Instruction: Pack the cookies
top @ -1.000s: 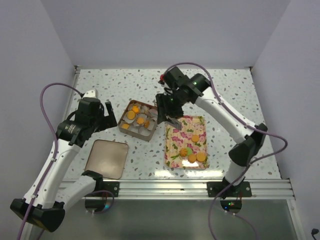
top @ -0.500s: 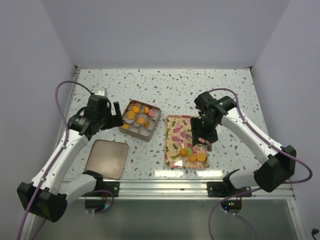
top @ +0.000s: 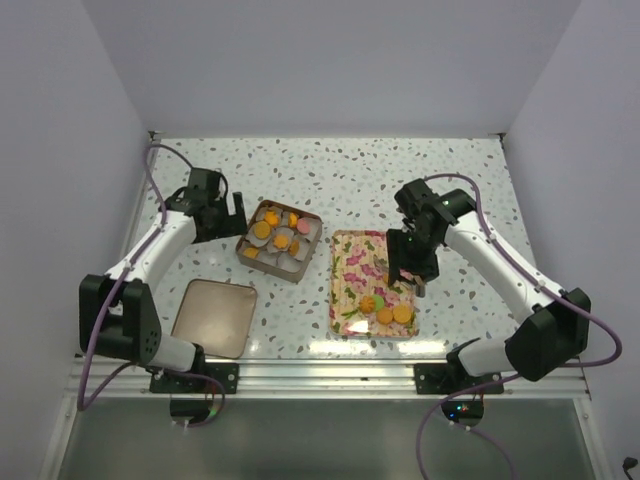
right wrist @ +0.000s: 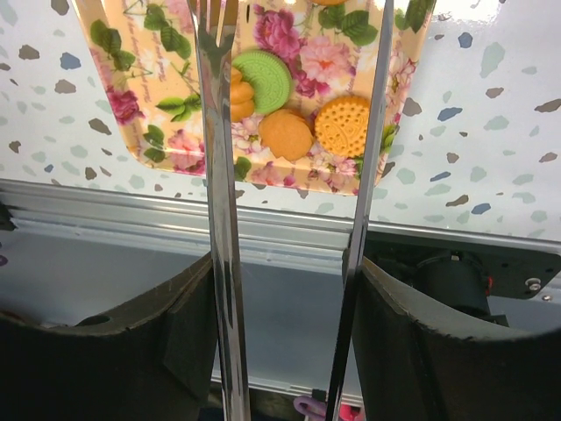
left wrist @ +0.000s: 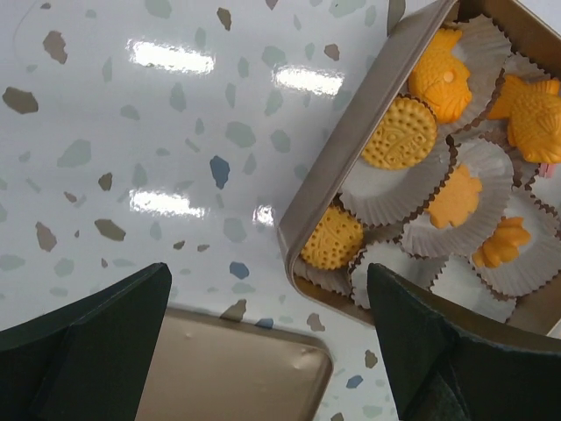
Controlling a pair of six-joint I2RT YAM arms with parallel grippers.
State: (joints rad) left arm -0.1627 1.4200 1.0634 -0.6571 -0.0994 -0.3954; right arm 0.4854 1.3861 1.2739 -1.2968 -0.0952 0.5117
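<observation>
Top external view: the left gripper (top: 236,210) hangs just beside the left edge of the tin box (top: 252,252), its fingers spread wide with nothing between them. The box holds several cookies (top: 263,230) set in white paper cups. The flat lid (top: 213,318) lies on the desk (top: 330,165) nearer the arm bases. The right gripper (top: 402,283) stands over the right edge of the flowered tray (top: 349,288), above a cluster of more cookies at the tray's near end. Its body hides part of the tray, and from here it cannot be seen whether the tips touch anything.

Left wrist view: two dark fingers (left wrist: 105,324) show at the bottom corners, far apart and holding nothing. Between them lie speckled desk, a corner of the lid and the near corner of the box. Round and fish-shaped orange pieces sit in the cups. The rest of the box is cut off by the right edge.

Right wrist view: two long thin metal blades (right wrist: 219,175) run up the frame, clearly apart, with nothing caught between them. Their tips are cut off at the top edge. Through the gap lie a green cookie (right wrist: 263,79) and two orange ones on the tray. Another orange one is half hidden behind the left blade. A small orange patch at the top of that blade is too cropped to identify.
</observation>
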